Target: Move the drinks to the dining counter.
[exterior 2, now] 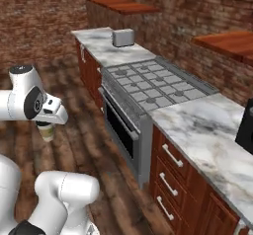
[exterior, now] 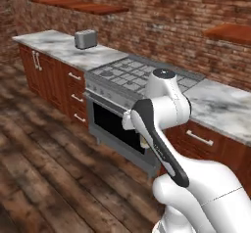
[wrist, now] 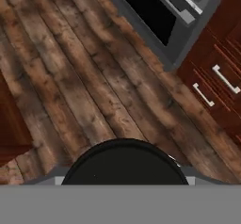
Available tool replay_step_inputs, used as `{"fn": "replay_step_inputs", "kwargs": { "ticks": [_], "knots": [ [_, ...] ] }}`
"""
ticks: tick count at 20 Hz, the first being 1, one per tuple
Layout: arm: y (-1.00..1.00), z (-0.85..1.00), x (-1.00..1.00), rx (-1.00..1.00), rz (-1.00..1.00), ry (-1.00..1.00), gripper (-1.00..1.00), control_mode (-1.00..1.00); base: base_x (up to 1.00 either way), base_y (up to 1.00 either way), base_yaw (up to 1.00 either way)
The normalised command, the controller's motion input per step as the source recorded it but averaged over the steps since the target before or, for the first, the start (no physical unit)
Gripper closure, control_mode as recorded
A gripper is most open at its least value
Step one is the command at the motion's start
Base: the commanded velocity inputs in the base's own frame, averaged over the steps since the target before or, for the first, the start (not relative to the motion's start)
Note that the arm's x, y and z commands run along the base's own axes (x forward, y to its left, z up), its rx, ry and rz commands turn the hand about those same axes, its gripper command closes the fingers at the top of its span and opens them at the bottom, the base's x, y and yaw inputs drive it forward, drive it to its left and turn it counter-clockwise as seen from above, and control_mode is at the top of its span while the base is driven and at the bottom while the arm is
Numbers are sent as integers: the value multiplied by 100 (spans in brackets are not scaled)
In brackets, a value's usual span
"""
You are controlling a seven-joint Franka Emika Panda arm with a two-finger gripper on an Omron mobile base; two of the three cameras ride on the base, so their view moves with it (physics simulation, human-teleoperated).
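One of the drinks, a small tan paper cup (exterior 2: 47,132) with a black lid (wrist: 124,164), hangs in the air above the wooden floor. My gripper (exterior 2: 47,124) is shut on it from above, in front of the oven. In the hand view the round black lid sits between the fingertips at the bottom, with floorboards below it. In the left base view the arm hides most of the cup (exterior: 144,141). The dining counter just shows at the left edge of the hand view.
A steel stove with a dark oven door (exterior: 115,122) stands in the marble worktop (exterior 2: 197,125) along the brick wall. A toaster (exterior: 85,39) sits at its far end. Red-brown drawers (exterior 2: 173,179) line the base. The dining counter's red-brown base is at the left of the hand view.
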Motion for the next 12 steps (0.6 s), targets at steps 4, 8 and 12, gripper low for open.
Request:
{"fn": "replay_step_inputs", "kwargs": {
  "ticks": [4, 8, 12],
  "knots": [
    [0, 0, 0, 0, 0, 0, 100, 100, 0, 0, 100],
    [0, 0, 0, 0, 0, 0, 100, 100, 42, -12, 91],
    [0, 0, 0, 0, 0, 0, 100, 100, 100, -33, 38]
  ]
}}
